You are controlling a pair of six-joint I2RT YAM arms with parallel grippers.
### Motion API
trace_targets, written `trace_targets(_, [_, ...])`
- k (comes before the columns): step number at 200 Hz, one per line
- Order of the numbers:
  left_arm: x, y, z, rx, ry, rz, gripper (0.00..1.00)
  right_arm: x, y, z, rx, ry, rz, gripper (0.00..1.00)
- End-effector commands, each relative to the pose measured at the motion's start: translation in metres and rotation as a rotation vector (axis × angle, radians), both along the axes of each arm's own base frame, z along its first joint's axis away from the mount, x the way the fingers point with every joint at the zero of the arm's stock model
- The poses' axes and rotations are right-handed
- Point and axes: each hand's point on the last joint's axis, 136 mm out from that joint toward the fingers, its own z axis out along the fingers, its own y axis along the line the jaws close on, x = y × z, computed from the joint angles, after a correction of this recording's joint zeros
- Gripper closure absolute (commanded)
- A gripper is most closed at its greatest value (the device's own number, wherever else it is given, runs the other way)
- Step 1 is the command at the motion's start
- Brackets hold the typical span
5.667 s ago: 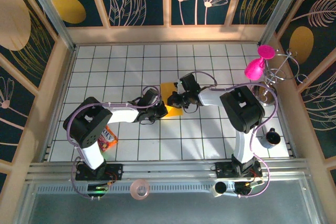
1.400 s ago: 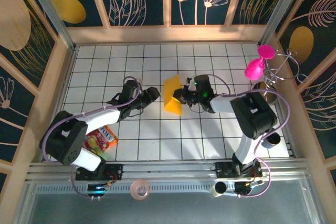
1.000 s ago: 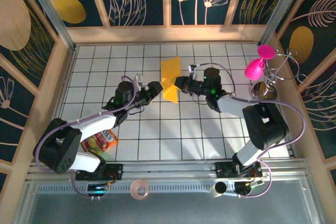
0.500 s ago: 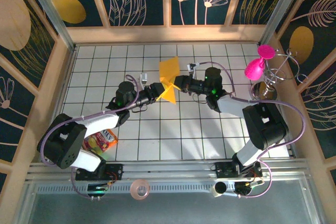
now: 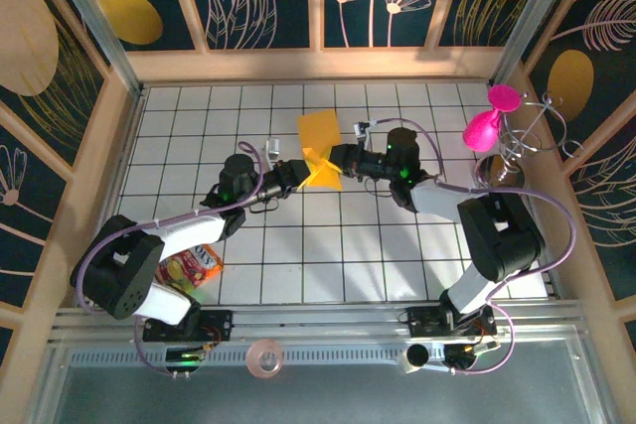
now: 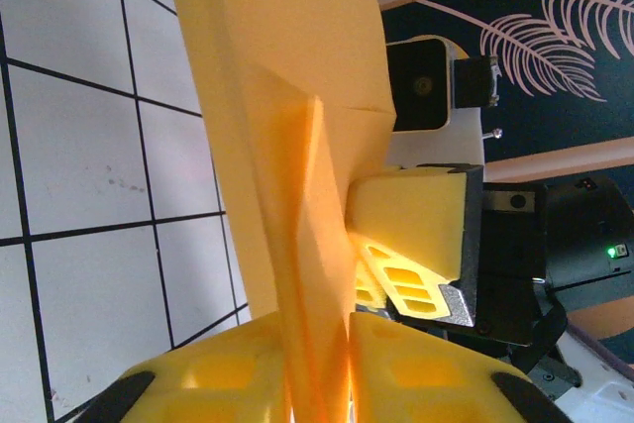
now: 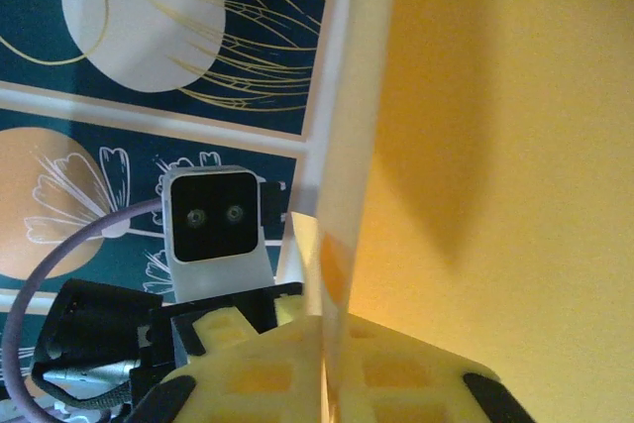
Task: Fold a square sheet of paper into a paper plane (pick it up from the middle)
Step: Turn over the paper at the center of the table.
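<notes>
The square sheet of paper (image 5: pixel 318 136), orange-yellow and folded into layers with a sharp crease, hangs in the air above the tiled floor at centre back. My left gripper (image 5: pixel 301 168) reaches in from the left and is closing on the lower folded edge. My right gripper (image 5: pixel 333 158) pinches the same edge from the right, nose to nose with the left. In the left wrist view the paper (image 6: pixel 287 96) rises from between my yellow pads (image 6: pixel 416 373), with the right gripper's fingers (image 6: pixel 411 215) just behind. In the right wrist view the paper (image 7: pixel 495 146) runs between my right gripper (image 7: pixel 327 364).
A multicoloured snack packet (image 5: pixel 189 267) lies by the left arm. A pink balloon-like figure (image 5: pixel 487 126) and a wire stand (image 5: pixel 522 141) sit at the right wall, with a black cup (image 5: pixel 517 260) nearer. A tape roll (image 5: pixel 264 357) rests on the front rail.
My left gripper rose to the raised paper and is closing on its lower edge. The right gripper kept holding the paper, which shifted slightly left.
</notes>
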Motion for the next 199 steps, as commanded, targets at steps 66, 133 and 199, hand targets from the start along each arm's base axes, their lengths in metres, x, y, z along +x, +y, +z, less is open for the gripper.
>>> trace_targets(66, [0.004,0.008,-0.021,0.158,-0.03,0.024,0.95,0.026,-0.051,-0.038,-0.216,0.055,-0.187,0.58])
trace_targets(133, [0.03,0.099,-0.068,0.969,0.005,0.252,0.97,0.043,-0.119,-0.054,-0.503,0.041,-0.462,0.5])
trace_targets(199, [0.042,0.119,-0.064,1.549,-0.03,0.363,0.96,0.043,-0.15,-0.061,-0.602,0.069,-0.603,0.5])
